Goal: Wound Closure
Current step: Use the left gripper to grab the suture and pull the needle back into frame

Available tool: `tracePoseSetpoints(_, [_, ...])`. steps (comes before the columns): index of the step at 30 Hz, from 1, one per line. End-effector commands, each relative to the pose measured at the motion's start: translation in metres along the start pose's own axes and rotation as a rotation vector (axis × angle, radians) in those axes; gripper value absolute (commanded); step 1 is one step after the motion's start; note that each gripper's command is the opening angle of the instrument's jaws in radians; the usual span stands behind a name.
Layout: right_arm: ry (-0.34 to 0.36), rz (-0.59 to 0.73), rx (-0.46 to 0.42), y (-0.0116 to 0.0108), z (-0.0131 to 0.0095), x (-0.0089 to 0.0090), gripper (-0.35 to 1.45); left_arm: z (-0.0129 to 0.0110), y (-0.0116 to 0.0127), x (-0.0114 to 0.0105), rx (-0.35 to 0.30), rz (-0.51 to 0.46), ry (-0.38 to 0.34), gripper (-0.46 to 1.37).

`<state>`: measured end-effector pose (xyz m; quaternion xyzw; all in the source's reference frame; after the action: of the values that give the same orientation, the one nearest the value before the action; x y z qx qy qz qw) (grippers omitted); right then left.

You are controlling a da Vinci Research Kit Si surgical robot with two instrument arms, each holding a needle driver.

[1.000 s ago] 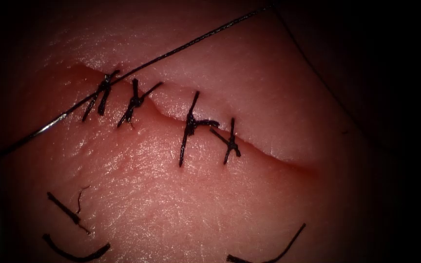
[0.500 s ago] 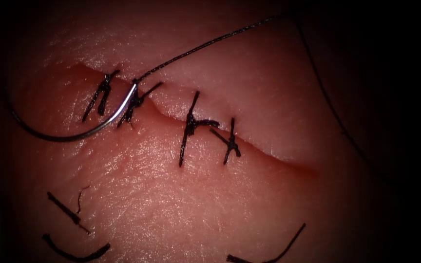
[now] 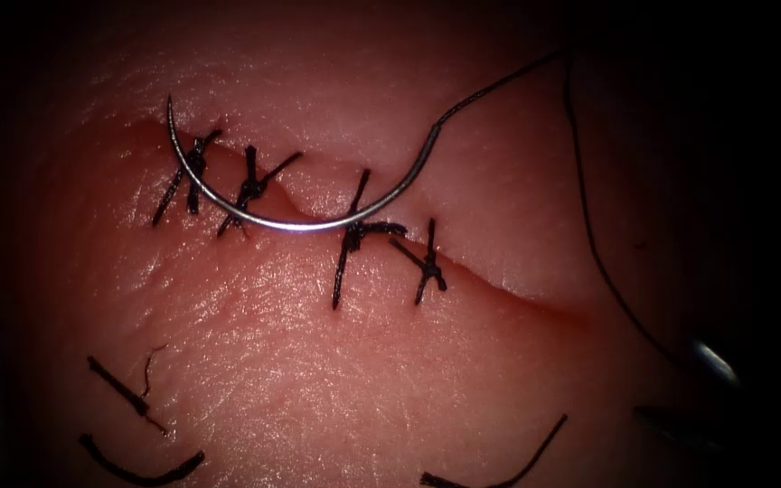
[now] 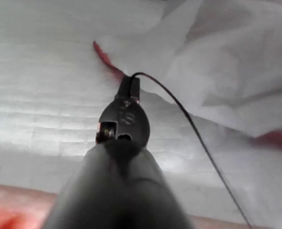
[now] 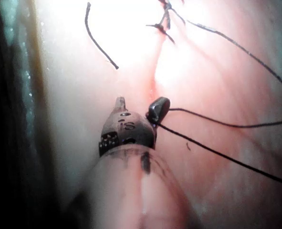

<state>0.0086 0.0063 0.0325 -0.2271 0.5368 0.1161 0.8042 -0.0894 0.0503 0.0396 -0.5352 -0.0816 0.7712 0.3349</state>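
Right wrist view: my right gripper [image 5: 139, 104] is spread and holds nothing, while my left gripper [image 4: 130, 84] pinches the thread [image 4: 198, 138]. Farther off, the needle [image 3: 300, 228] lies free across the stitched cut [image 3: 517, 291], not in the tissue [image 3: 318, 361]. I'd keep the thread pull gentle so it doesn't snag the stitches [image 3: 352, 230].

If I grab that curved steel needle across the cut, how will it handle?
The curved steel needle lies free on the pink tissue, so it would probably stay stiff yet pivot. Its shine suggests slipping. Left gripper holds its black thread; right gripper open.
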Motion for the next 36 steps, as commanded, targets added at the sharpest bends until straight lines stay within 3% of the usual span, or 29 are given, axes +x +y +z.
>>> tracePoseSetpoints(1, [-0.001, 0.001, 0.015, -0.0001, 0.0002, 0.0000, 1.44, -0.0001, 0.0002, -0.0005, -0.013, 0.008, 0.004, 0.97])
tracePoseSetpoints(3, [0.006, 0.004, 0.025, -0.0004, 0.0011, 0.0002, 1.44, -0.0004, 0.0009, -0.0017, -0.022, 0.023, 0.005, 1.26])
tracePoseSetpoints(5, [0.013, 0.007, 0.032, -0.0006, 0.0019, 0.0003, 1.44, -0.0011, 0.0014, -0.0026, -0.039, 0.034, 0.004, 1.34])
tracePoseSetpoints(13, [0.049, 0.019, 0.061, -0.0006, 0.0044, 0.0001, 1.40, -0.0081, 0.0022, -0.0060, -0.102, 0.067, -0.001, 1.35])
tracePoseSetpoints(15, [0.043, 0.024, 0.060, 0.0000, 0.0047, 0.0000, 1.40, -0.0131, 0.0021, -0.0077, -0.125, 0.073, -0.011, 1.36])
tracePoseSetpoints(22, [0.040, 0.032, 0.067, 0.0016, 0.0049, -0.0003, 1.38, -0.0209, 0.0028, -0.0102, -0.133, 0.085, -0.029, 1.35])
tracePoseSetpoints(27, [0.037, 0.037, 0.075, 0.0027, 0.0052, -0.0006, 1.39, -0.0246, 0.0045, -0.0114, -0.144, 0.086, -0.026, 1.35])
tracePoseSetpoints(36, [0.032, 0.040, 0.086, 0.0038, 0.0056, -0.0014, 1.38, -0.0297, 0.0099, -0.0123, -0.151, 0.233, -0.029, 1.28])
